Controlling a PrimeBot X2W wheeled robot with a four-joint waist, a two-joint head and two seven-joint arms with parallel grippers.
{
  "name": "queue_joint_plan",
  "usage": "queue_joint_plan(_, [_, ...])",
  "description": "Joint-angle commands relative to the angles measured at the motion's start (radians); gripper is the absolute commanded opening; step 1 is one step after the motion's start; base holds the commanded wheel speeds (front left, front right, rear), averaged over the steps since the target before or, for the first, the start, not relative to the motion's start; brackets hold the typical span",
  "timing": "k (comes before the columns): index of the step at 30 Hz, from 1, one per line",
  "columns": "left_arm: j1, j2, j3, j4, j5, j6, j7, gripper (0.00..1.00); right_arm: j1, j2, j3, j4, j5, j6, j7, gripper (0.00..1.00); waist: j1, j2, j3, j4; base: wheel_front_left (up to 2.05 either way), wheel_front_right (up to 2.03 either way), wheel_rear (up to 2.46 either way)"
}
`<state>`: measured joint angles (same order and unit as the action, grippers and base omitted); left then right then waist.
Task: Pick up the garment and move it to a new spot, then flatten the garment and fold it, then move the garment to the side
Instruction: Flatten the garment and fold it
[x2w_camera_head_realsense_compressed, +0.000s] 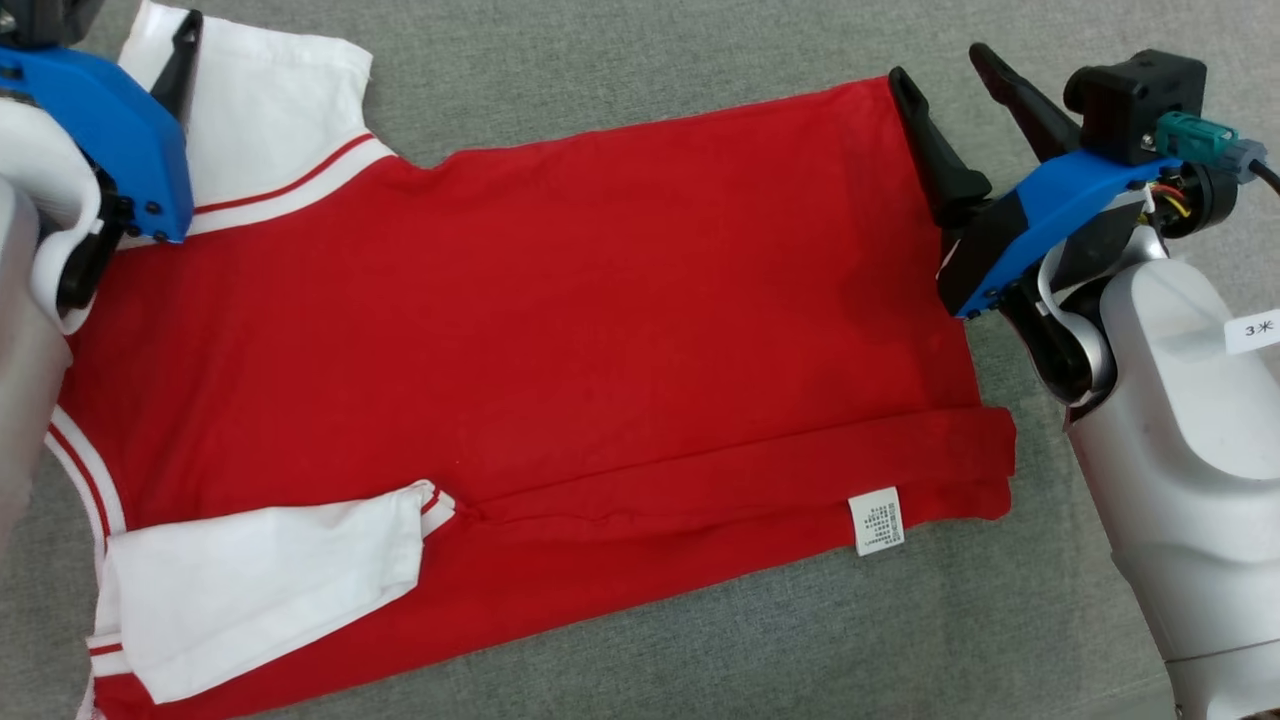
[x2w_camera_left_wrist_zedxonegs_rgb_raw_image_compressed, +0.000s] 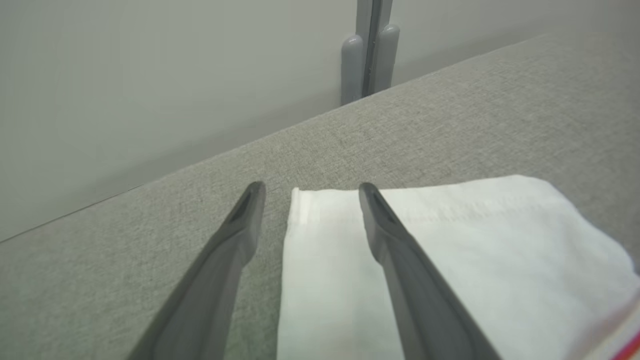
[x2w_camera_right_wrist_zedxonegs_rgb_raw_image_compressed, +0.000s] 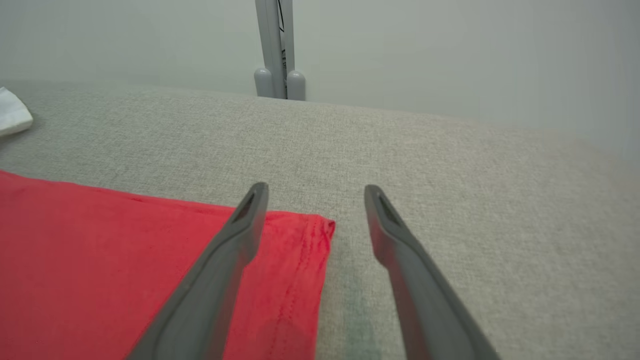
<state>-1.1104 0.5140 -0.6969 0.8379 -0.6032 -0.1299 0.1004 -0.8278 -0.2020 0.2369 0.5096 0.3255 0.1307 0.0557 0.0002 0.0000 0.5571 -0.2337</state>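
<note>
The garment (x2w_camera_head_realsense_compressed: 560, 330) is a red T-shirt with white sleeves, spread flat on the grey cloth surface (x2w_camera_head_realsense_compressed: 640, 60), neck end to the left. Its near long edge is folded over, with the near sleeve (x2w_camera_head_realsense_compressed: 260, 570) turned in on top and a white care label (x2w_camera_head_realsense_compressed: 876, 520) showing. My left gripper (x2w_camera_head_realsense_compressed: 165, 30) hangs open over the far white sleeve (x2w_camera_left_wrist_zedxonegs_rgb_raw_image_compressed: 475, 240), one finger either side of the sleeve's outer edge (x2w_camera_left_wrist_zedxonegs_rgb_raw_image_compressed: 312, 187). My right gripper (x2w_camera_head_realsense_compressed: 938, 62) stands open over the far hem corner (x2w_camera_right_wrist_zedxonegs_rgb_raw_image_compressed: 300, 240), its fingers astride that corner (x2w_camera_right_wrist_zedxonegs_rgb_raw_image_compressed: 316, 187). Nothing is held.
The grey surface runs back to a pale wall, where a grey post (x2w_camera_left_wrist_zedxonegs_rgb_raw_image_compressed: 370, 55) stands at the far edge; the right wrist view has the post (x2w_camera_right_wrist_zedxonegs_rgb_raw_image_compressed: 277, 60) too. Bare cloth (x2w_camera_right_wrist_zedxonegs_rgb_raw_image_compressed: 475, 200) lies beyond the hem on the right.
</note>
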Motion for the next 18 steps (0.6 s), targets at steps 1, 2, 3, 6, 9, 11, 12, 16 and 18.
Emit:
queue_joint_plan(1, [-0.025,0.009,-0.011,0.018,-0.021,-0.001,0.006,1.00,-0.023,-0.001,0.008,0.002,0.005,0.000,-0.009,1.00,-0.0002,0.0000,0.005,-0.008,0.00,0.00,0.00])
queue_joint_plan(2, [-0.028,0.011,-0.024,0.030,-0.029,-0.001,0.016,1.00,-0.026,0.001,0.014,0.003,0.009,0.000,-0.012,1.00,-0.0002,0.0000,0.007,-0.013,0.00,0.00,0.00])
queue_joint_plan(3, [-0.031,0.009,-0.038,0.036,-0.042,-0.001,0.024,1.00,-0.029,0.000,0.021,0.006,0.012,0.000,-0.013,1.00,-0.0002,0.0000,0.009,-0.017,0.00,0.00,0.00])
queue_joint_plan(6, [-0.046,0.010,-0.071,0.063,-0.082,-0.001,0.060,1.00,-0.041,-0.009,0.033,0.007,0.019,0.000,-0.018,1.00,-0.0002,0.0000,0.017,-0.023,0.00,0.00,0.00])
queue_joint_plan(9, [-0.056,0.006,-0.095,0.084,-0.111,-0.001,0.078,1.00,-0.050,-0.013,0.041,0.011,0.026,0.000,-0.021,1.00,-0.0002,0.0000,0.024,-0.024,0.00,0.00,0.00])
queue_joint_plan(11, [-0.068,0.007,-0.119,0.097,-0.120,-0.001,0.090,1.00,-0.054,-0.014,0.046,0.014,0.029,0.000,-0.019,1.00,-0.0002,0.0000,0.025,-0.026,0.00,0.00,0.00])
queue_joint_plan(12, [-0.070,0.007,-0.126,0.106,-0.127,-0.001,0.091,1.00,-0.056,-0.014,0.049,0.016,0.030,0.000,-0.018,1.00,-0.0002,0.0000,0.026,-0.026,0.00,0.00,0.00])
queue_joint_plan(16, [-0.074,0.003,-0.163,0.128,-0.149,0.000,0.094,0.00,-0.063,-0.017,0.066,0.029,0.041,0.000,-0.007,1.00,-0.0002,0.0000,0.022,-0.025,0.00,0.00,0.00])
queue_joint_plan(18, [-0.084,0.003,-0.178,0.126,-0.161,0.000,0.071,0.00,-0.073,-0.023,0.072,0.035,0.052,0.000,0.002,1.00,-0.0002,0.0000,0.017,-0.023,0.00,0.00,0.00])
